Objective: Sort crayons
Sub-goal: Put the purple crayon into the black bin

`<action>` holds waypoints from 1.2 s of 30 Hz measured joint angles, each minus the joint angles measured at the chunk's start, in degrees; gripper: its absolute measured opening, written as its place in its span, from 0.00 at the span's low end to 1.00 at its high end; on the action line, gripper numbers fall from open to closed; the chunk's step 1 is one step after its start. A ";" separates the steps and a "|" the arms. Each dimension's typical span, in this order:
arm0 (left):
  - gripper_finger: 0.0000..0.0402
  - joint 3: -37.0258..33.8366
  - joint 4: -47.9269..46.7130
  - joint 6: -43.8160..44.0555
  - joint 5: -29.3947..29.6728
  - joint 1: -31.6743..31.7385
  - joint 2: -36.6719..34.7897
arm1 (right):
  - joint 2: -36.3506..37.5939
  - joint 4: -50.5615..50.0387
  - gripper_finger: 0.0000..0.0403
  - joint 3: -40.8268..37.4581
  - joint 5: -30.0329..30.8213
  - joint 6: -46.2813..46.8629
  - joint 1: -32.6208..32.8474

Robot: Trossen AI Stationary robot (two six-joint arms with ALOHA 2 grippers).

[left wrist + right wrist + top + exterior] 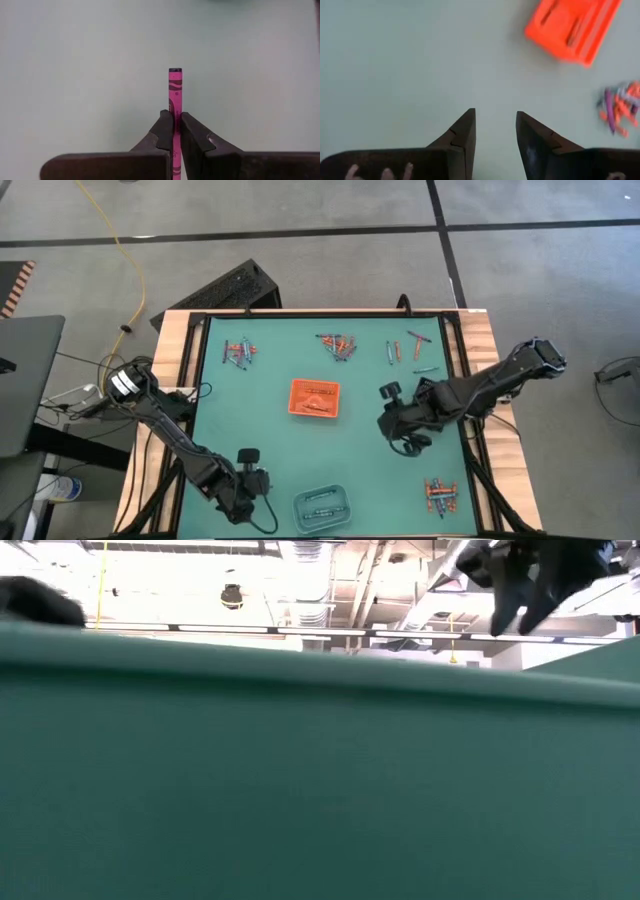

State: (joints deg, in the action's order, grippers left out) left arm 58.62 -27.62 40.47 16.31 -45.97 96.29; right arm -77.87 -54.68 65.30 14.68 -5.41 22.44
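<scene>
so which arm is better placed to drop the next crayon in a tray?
Left. The left gripper is already shut on a pink crayon, near the clear tray at the table's front edge. The right gripper hovers open and empty beside the orange tray.

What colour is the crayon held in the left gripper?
Pink-magenta with darker wavy label markings; the crayon shows best in the left wrist view, clamped in the left gripper.

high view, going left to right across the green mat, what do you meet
left end effector holding a pink crayon → clear tray → orange tray → right end effector → crayon pile near the right edge
</scene>
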 joint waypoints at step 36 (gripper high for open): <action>0.00 14.35 25.19 -53.47 7.81 10.11 -3.45 | -0.26 48.95 0.33 -10.56 8.19 -0.36 14.37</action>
State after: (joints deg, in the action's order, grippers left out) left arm 72.97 -2.43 -13.00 24.12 -35.87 92.84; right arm -78.13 -5.72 54.74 22.87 -5.76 36.82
